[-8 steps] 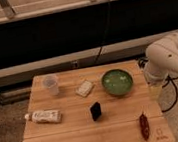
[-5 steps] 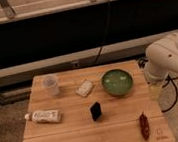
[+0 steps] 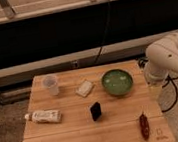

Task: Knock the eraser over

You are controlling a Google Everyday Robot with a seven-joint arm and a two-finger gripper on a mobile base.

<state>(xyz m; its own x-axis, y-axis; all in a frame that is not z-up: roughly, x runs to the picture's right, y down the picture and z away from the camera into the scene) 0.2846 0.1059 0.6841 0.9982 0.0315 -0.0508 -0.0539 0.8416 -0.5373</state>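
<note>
Standing upright on the wooden surface (image 3: 78,138), the eraser (image 3: 96,111) is in front of the green bowl (image 3: 106,81) and a little to its left, so it is not yet knocked over. The claw (image 3: 155,91) hangs just right of the bowl, at the edge of the surface and well apart from the eraser; I cannot tell whether it is wide or narrow. I judge that all the work is left: reaching past the bowl and pushing the eraser flat.
</note>
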